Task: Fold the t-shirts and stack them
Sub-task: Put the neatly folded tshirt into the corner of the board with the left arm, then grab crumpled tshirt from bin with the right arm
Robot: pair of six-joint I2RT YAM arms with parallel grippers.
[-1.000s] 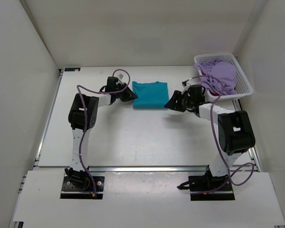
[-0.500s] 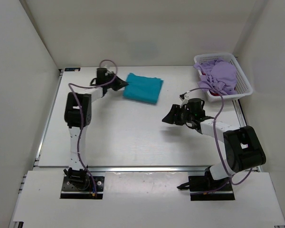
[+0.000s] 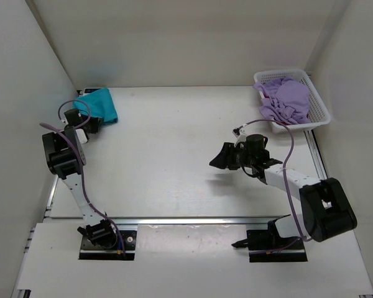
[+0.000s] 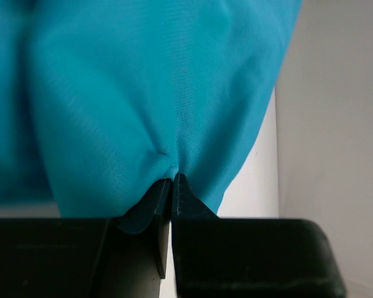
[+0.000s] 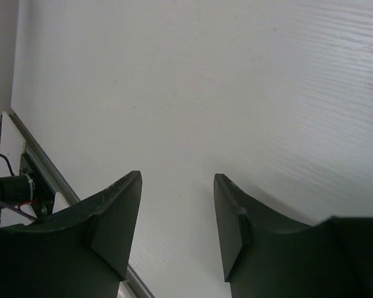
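folded teal cloth t-shirt (image 3: 101, 103) lying at far left corner of white table (image 3: 168, 167), close against side wall; left claw (image 4: 171, 186) pressing together on its near edge, cloth puckering between tips

right claw (image 3: 221, 158) hanging spread and empty over mid-right of table

crumpled lavender cloth t-shirt (image 3: 290, 97) sitting in white plastic mesh basket (image 3: 301, 126) at far right corner, beyond and to right of right claw; right arm looking much nearer for next pick, left arm well apart from it

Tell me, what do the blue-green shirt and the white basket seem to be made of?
The teal shirt looks like soft, matte knit cloth: a fine weave shows, and it puckers where the left hand pinches it. The basket looks like stiff white plastic, judging by its slotted walls.
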